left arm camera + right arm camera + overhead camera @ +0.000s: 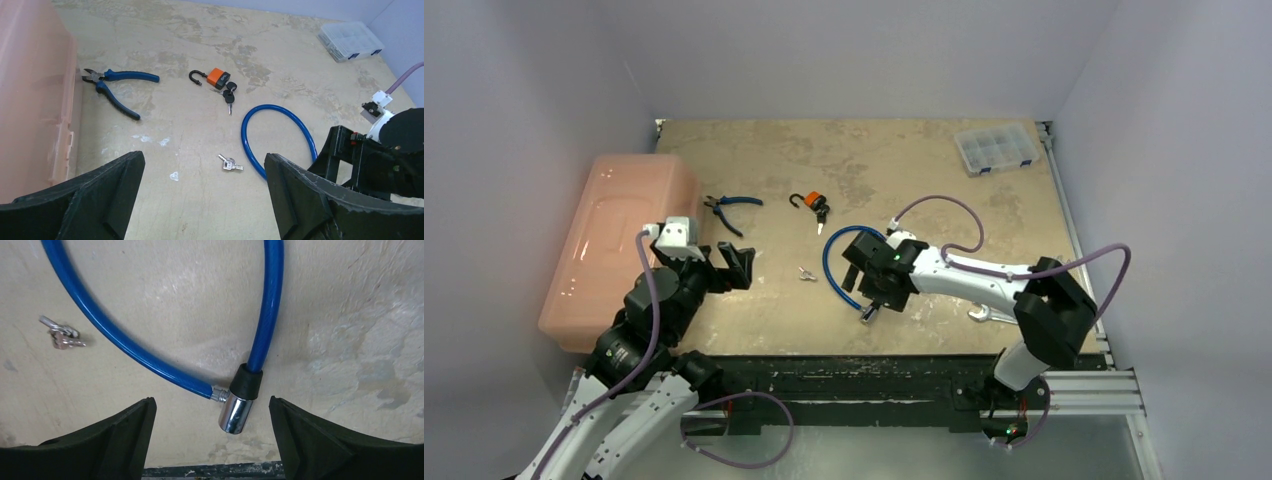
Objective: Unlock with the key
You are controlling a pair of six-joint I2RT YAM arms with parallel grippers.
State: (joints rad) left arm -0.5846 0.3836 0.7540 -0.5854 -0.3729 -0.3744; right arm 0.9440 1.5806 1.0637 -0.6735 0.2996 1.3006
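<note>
A blue cable lock (826, 265) lies looped on the table, ending in a chrome lock cylinder (867, 314). In the right wrist view the cylinder (236, 412) lies on the table between my right gripper's open fingers, untouched. A small bunch of silver keys (806, 273) lies loose just left of the loop. It also shows in the left wrist view (230, 163) and the right wrist view (62, 335). My right gripper (874, 292) hovers open over the cylinder. My left gripper (729, 268) is open and empty, left of the keys.
An orange padlock (812, 200) with an open shackle and its own keys lies behind the cable. Blue pliers (727, 208) lie beside a pink bin (614, 240) at the left. A clear organizer box (996, 147) sits far right. A wrench (989, 316) lies near the right arm.
</note>
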